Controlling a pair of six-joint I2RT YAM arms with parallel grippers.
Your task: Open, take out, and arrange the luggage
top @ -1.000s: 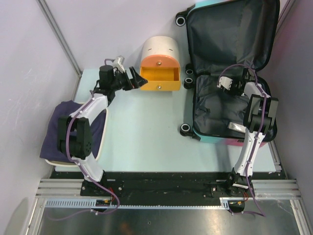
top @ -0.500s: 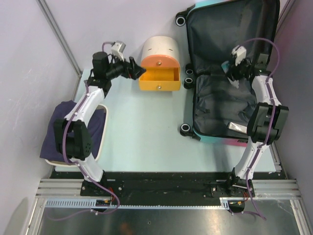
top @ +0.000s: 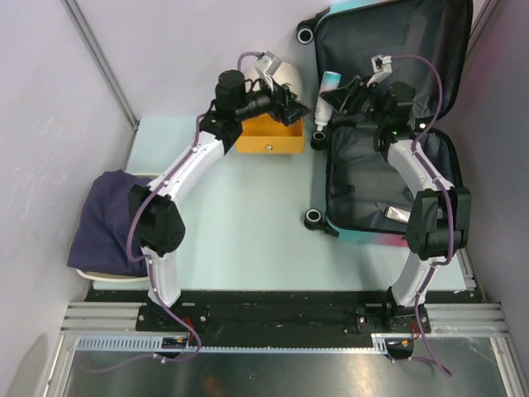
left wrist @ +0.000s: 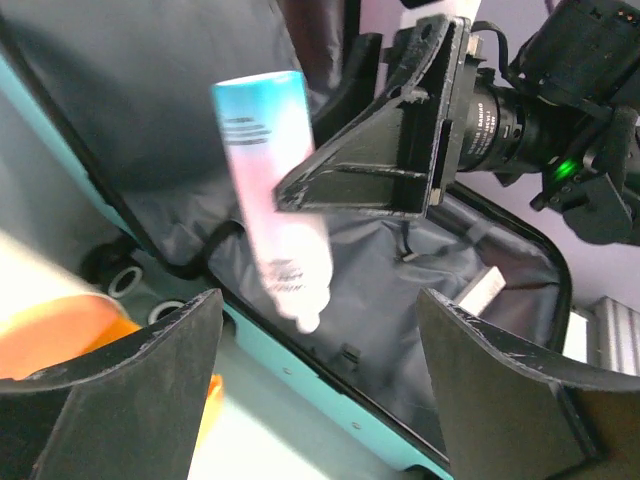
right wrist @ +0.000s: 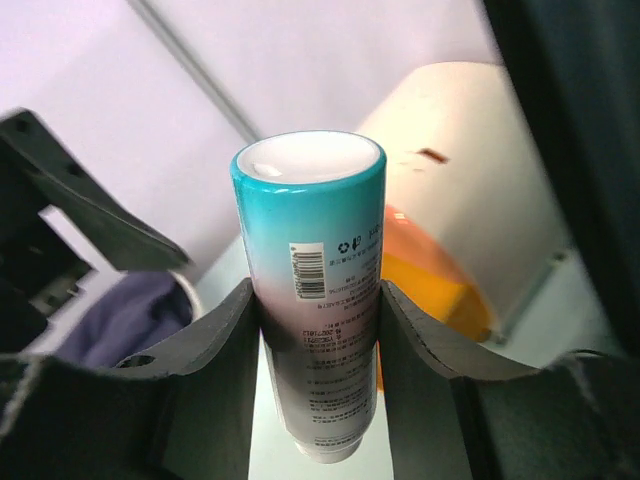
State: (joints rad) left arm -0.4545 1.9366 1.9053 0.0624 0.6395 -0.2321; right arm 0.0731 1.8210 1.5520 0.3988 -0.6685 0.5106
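Observation:
The luggage (top: 388, 178) lies open at the right, lid (top: 376, 41) raised, dark grey lining showing; it also shows in the left wrist view (left wrist: 420, 330). My right gripper (top: 337, 98) is shut on a teal-to-pink tube (top: 326, 91) and holds it upright above the luggage's left edge, beside the wheels. In the right wrist view the tube (right wrist: 318, 260) sits between my fingers (right wrist: 220, 340). My left gripper (top: 296, 109) is open and empty, just left of the tube. In the left wrist view the tube (left wrist: 275, 200) hangs beyond its gap (left wrist: 320, 300).
A cream cylindrical box (top: 271, 83) with an open orange drawer (top: 269, 136) stands under my left arm. A small white item (top: 400, 215) lies in the luggage's lower half. A dark purple cloth (top: 103, 227) lies over a white tray at the table's left edge.
My left arm swung right from the box's left side to above it. My right gripper moved left to the luggage's left edge, the tube now plain in it.

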